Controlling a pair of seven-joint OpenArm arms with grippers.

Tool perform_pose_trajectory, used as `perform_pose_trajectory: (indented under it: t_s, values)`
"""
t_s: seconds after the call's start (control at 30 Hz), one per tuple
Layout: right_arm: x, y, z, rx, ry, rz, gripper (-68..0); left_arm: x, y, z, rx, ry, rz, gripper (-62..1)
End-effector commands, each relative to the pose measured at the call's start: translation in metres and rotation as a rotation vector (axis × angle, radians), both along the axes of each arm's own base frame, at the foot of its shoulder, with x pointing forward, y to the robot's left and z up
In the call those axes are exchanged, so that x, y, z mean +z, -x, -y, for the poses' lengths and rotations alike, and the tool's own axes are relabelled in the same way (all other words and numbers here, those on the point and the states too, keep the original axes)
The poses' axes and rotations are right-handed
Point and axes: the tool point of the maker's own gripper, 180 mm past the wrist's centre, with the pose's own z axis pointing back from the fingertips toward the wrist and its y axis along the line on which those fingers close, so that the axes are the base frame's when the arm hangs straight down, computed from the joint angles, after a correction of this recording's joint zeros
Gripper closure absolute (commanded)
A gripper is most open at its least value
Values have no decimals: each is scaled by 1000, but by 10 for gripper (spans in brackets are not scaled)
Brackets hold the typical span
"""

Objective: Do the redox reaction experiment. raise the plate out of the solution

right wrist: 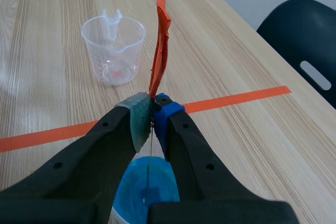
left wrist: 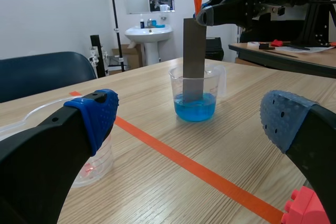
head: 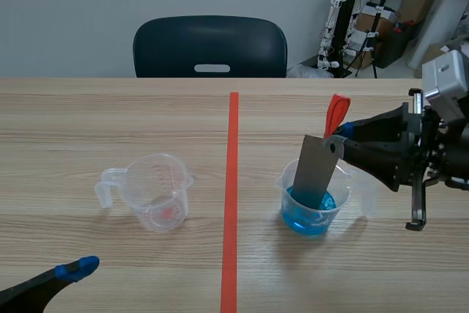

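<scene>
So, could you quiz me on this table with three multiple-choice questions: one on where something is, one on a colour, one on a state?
1. Where is the lower end of the grey plate, relative to the cup?
A) lying beside it
B) down inside it
C) raised well clear of it

2. What colour is the liquid in that cup?
A) blue
B) green
C) yellow

3. The right hand is:
A) wide open
B) shut on nothing
C) shut on the plate

Answers:
1 B, the plate's lower end dips into the liquid.
2 A, it shows bright blue through the clear wall.
3 C, the hand pinches the plate's top edge.
</scene>
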Motion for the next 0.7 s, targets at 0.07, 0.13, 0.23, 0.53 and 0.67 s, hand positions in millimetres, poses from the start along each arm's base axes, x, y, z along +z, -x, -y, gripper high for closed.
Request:
perform_pose_trajectory:
  t_s: [0.07,0.13,0.23,0.53,0.67]
  values:
    - [23,-3,1,12,-34,40,-6,10,1,-4,-2,30,40,-566]
    - [24,-3,2,9,-36,35,-6,10,1,-8,10,31,34,-566]
    - [26,-2,2,13,-29,35,-6,10,2,-21,40,28,21,-565]
    - [37,0,0,19,-30,5,-6,17,0,-61,30,-50,20,-293]
    - [45,0,-1,18,-36,-3,-6,27,-8,-81,33,-78,40,-213]
